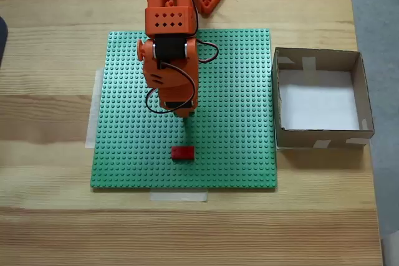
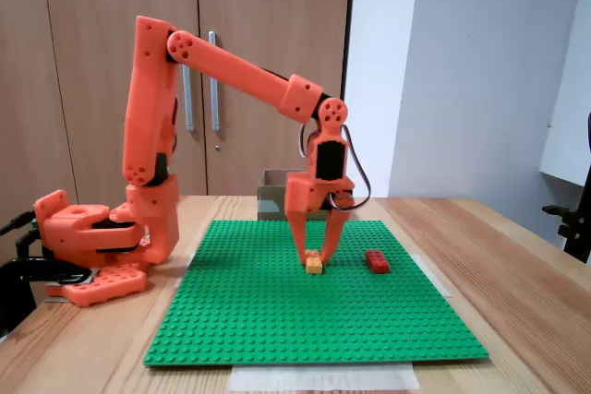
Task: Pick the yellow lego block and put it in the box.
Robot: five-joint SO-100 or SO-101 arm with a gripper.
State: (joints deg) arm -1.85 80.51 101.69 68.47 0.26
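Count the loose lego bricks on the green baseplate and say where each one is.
2. The yellow lego block sits between the gripper fingertips, mid-plate. The red lego brick lies apart, nearer the plate's edge. None in the box.

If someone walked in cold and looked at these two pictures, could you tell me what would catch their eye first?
Probably the bright orange arm, bent down over the middle of the green baseplate, its claw astride the yellow lego block in a fixed view. Next, the red brick lying apart on the baseplate, and the box standing beside the plate on the wooden table.
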